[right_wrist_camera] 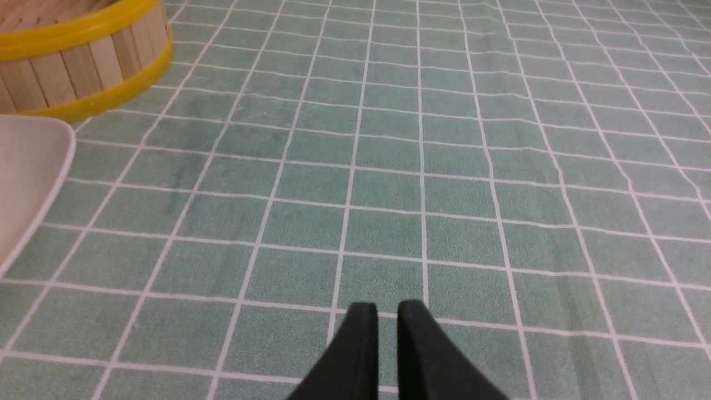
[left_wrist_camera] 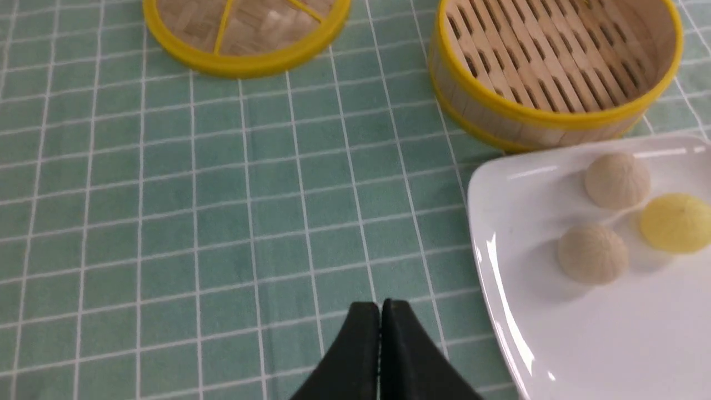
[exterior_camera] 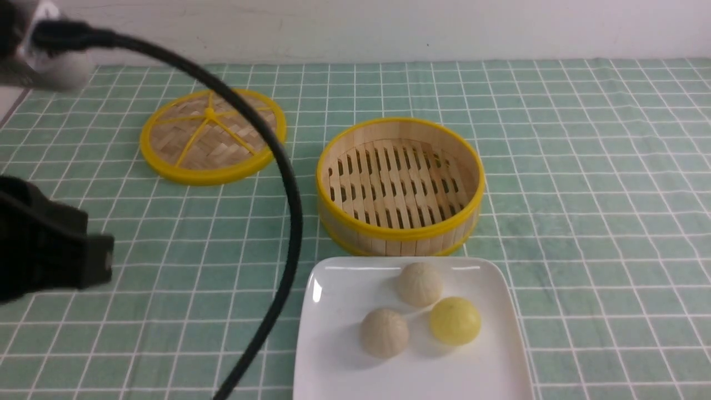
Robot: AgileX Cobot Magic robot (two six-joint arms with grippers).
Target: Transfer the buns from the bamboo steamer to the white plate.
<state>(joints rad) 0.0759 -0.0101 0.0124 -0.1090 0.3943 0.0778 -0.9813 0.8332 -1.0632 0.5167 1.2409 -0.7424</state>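
All three buns [exterior_camera: 419,311] sit mid-plate on the white plate [exterior_camera: 333,355]; the bamboo steamer [exterior_camera: 400,186] beyond its far edge is empty. My left gripper [left_wrist_camera: 380,311] is closed and holds nothing, my right gripper [right_wrist_camera: 387,314] barely parted with nothing between its tips. I judge the task finished; nothing calls for another grasp.

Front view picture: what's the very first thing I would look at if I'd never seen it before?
Probably the three buns on the white plate at the near edge: a yellow bun beside two cream buns. Just behind the plate stands the bamboo steamer, with nothing on its slatted floor. Its lid lies flat on the green checked cloth, farther back on the left.
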